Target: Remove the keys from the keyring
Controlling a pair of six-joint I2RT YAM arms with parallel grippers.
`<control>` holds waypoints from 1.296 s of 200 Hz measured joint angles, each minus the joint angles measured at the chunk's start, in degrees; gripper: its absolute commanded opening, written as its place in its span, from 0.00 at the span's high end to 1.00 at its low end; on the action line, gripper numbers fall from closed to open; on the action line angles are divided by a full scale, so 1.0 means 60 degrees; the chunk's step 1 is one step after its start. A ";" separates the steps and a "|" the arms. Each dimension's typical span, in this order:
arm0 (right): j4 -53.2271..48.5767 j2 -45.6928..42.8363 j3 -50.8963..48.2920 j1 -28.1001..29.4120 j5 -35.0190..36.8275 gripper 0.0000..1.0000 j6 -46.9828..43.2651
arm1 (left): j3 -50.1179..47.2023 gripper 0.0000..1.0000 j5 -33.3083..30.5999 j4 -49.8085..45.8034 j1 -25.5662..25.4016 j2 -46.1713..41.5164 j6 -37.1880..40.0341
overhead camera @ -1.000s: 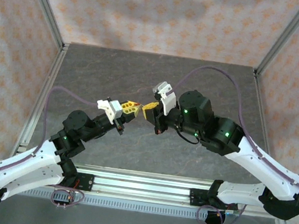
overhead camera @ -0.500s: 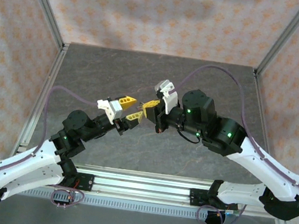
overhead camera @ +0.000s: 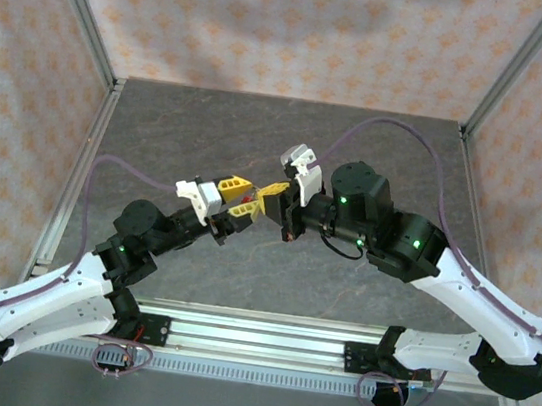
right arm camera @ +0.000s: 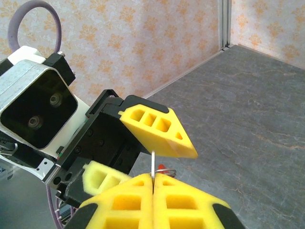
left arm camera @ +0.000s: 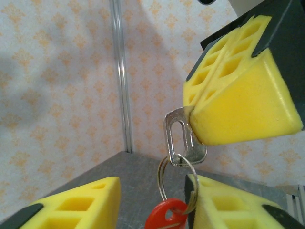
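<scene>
Silver key (left arm camera: pixel 183 138): pinched in right gripper (right arm camera: pixel 153 183), clenched, midair between the arms.
Keyring (left arm camera: pixel 194 181): hangs from it, red key (left arm camera: pixel 167 218) threaded on.
Left gripper (overhead camera: pixel 241 199): let go a second ago, jaws now narrowing around the ring, holding nothing.
Meaning: likely a re-grip; no key off yet.

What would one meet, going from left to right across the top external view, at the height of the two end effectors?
Left arm's cable → left end effector → right end effector, shut on the silver key → right arm's dark joint
</scene>
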 measured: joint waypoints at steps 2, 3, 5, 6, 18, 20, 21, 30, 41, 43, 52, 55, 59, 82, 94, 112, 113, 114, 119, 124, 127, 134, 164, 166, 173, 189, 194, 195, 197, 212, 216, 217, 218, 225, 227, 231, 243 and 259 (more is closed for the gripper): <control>0.0004 -0.0004 0.0000 0.0000 -0.0007 1.00 0.0015 | 0.0000 0.63 0.0004 0.0004 0.0000 0.0000 0.0000; 0.0004 0.0000 0.0000 0.0000 -0.0011 1.00 0.0011 | 0.0000 0.63 0.0004 0.0004 0.0000 0.0000 0.0000; 0.0004 -0.0004 0.0000 0.0000 -0.0025 1.00 0.0015 | 0.0000 0.63 0.0011 0.0007 0.0000 0.0000 -0.0004; 0.0004 0.0000 0.0000 0.0000 -0.0025 1.00 0.0018 | 0.0000 0.64 0.0011 0.0007 0.0000 0.0000 -0.0004; 0.0007 -0.0004 0.0000 -0.0004 -0.0062 1.00 0.0047 | 0.0000 0.66 0.0025 0.0011 0.0000 0.0004 -0.0007; 0.0007 -0.0004 0.0000 -0.0011 -0.0066 1.00 0.0051 | 0.0000 0.66 0.0025 0.0011 -0.0004 0.0004 0.0004; 0.0007 -0.0004 0.0000 -0.0015 -0.0066 1.00 0.0051 | 0.0000 0.66 0.0025 0.0011 -0.0004 0.0004 0.0004; 0.0011 -0.0004 0.0000 -0.0033 -0.0095 1.00 0.0084 | 0.0000 0.66 0.0029 0.0015 0.0000 0.0015 0.0000; 0.0029 0.0000 0.0000 -0.0036 -0.0109 1.00 0.0120 | 0.0000 0.61 0.0029 0.0015 -0.0004 0.0025 0.0000; 0.0029 -0.0004 0.0000 -0.0036 -0.0113 1.00 0.0120 | 0.0000 0.60 0.0029 0.0015 0.0000 0.0025 0.0000; 0.0044 -0.0004 0.0000 -0.0047 -0.0135 1.00 0.0127 | 0.0000 0.57 0.0025 0.0033 -0.0004 0.0040 0.0022; 0.0044 -0.0004 0.0000 -0.0047 -0.0138 1.00 0.0131 | 0.0000 0.57 0.0033 0.0036 0.0000 0.0044 -0.0015; 0.0044 -0.0004 0.0000 -0.0047 -0.0157 1.00 0.0157 | 0.0000 0.57 0.0029 0.0044 -0.0004 0.0047 0.0011; 0.0051 -0.0004 0.0000 -0.0066 -0.0237 1.00 0.0197 | -0.0004 0.56 0.0029 0.0124 0.0000 0.0106 0.0000; 0.0073 -0.0004 0.0000 -0.0102 -0.0280 1.00 0.0240 | -0.0004 0.56 0.0029 0.0175 -0.0004 0.0149 0.0004; 0.0146 -0.0004 0.0000 -0.0149 -0.0324 1.00 0.0335 | -0.0011 0.51 0.0025 0.0233 0.0000 0.0189 0.0011; 0.0149 -0.0004 0.0000 -0.0157 -0.0328 1.00 0.0342 | -0.0011 0.51 0.0022 0.0244 0.0000 0.0197 0.0011; 0.0153 -0.0004 0.0000 -0.0160 -0.0335 1.00 0.0342 | -0.0011 0.51 0.0022 0.0248 0.0000 0.0200 0.0007; 0.0182 -0.0004 0.0000 -0.0178 -0.0357 1.00 0.0375 | -0.0011 0.50 0.0022 0.0273 -0.0004 0.0215 0.0029; 0.0208 -0.0004 0.0000 -0.0200 -0.0379 1.00 0.0386 | -0.0011 0.50 0.0018 0.0302 0.0000 0.0229 0.0011; 0.0219 -0.0004 0.0000 -0.0215 -0.0386 1.00 0.0404 | -0.0015 0.50 0.0018 0.0324 0.0000 0.0244 0.0018; 0.0248 -0.0004 0.0000 -0.0248 -0.0393 1.00 0.0437 | -0.0018 0.50 0.0015 0.0361 0.0000 0.0273 0.0015; 0.0328 -0.0004 0.0000 -0.0302 -0.0535 1.00 0.0554 | -0.0018 0.54 -0.0018 0.0488 -0.0004 0.0401 0.0022; 0.0335 -0.0004 0.0000 -0.0306 -0.0543 1.00 0.0561 | -0.0018 0.54 -0.0022 0.0506 -0.0004 0.0415 0.0011; 0.0346 -0.0004 0.0000 -0.0313 -0.0568 1.00 0.0590 | -0.0018 0.55 -0.0036 0.0550 0.0000 0.0452 0.0025; 0.0382 -0.0004 0.0000 -0.0313 -0.0619 1.00 0.0627 | -0.0018 0.56 -0.0087 0.0627 -0.0004 0.0528 0.0036; 0.0393 -0.0004 0.0000 -0.0313 -0.0637 1.00 0.0630 | -0.0018 0.58 -0.0098 0.0652 -0.0004 0.0554 0.0040; 0.0393 -0.0004 0.0000 -0.0313 -0.0641 1.00 0.0630 | -0.0018 0.58 -0.0102 0.0652 0.0000 0.0554 0.0040; 0.0401 -0.0004 0.0000 -0.0313 -0.0648 1.00 0.0634 | -0.0018 0.59 -0.0106 0.0659 -0.0004 0.0565 0.0040; 0.0412 -0.0004 0.0000 -0.0317 -0.0725 1.00 0.0663 | -0.0018 0.62 -0.0164 0.0739 -0.0004 0.0630 0.0073; 0.0412 -0.0004 0.0000 -0.0321 -0.0743 1.00 0.0670 | -0.0018 0.62 -0.0171 0.0790 -0.0004 0.0648 0.0091; 0.0412 -0.0004 0.0000 -0.0328 -0.0743 1.00 0.0674 | -0.0018 0.62 -0.0171 0.0790 -0.0004 0.0652 0.0102; 0.0412 -0.0004 0.0000 -0.0331 -0.0747 1.00 0.0674 | -0.0018 0.62 -0.0171 0.0794 -0.0004 0.0652 0.0109; 0.0408 -0.0004 0.0000 -0.0339 -0.0780 1.00 0.0699 | -0.0018 0.62 -0.0197 0.0841 -0.0004 0.0670 0.0113; 0.0408 -0.0004 0.0000 -0.0350 -0.0787 1.00 0.0696 | -0.0018 0.62 -0.0200 0.0849 -0.0004 0.0678 0.0113; 0.0415 -0.0004 0.0000 -0.0350 -0.0790 1.00 0.0699 | -0.0018 0.62 -0.0211 0.0867 -0.0004 0.0685 0.0113; 0.0426 -0.0004 0.0000 -0.0368 -0.0816 1.00 0.0729 | -0.0018 0.62 -0.0280 0.0907 -0.0004 0.0707 0.0120; 0.0441 -0.0004 0.0000 -0.0375 -0.0823 1.00 0.0747 | -0.0018 0.65 -0.0342 0.0943 -0.0004 0.0743 0.0182</control>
